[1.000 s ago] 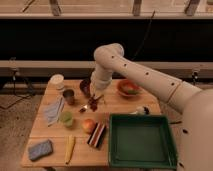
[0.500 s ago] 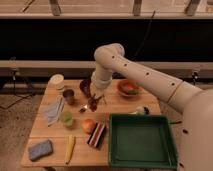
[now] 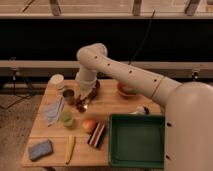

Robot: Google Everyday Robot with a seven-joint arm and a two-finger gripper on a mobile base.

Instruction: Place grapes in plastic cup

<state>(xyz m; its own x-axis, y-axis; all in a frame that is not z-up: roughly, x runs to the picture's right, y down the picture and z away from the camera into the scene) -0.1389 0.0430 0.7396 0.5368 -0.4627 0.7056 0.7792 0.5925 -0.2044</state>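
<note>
The gripper (image 3: 83, 100) sits at the grapes (image 3: 80, 106), just beyond the plastic cup (image 3: 67, 118) and slightly right of it; it grips them. This is likely the carrying step: next, carry the bunch over the cup.

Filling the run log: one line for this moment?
gripper at grapes | plastic cup apart, nearer camera | grapes not in cup
</note>
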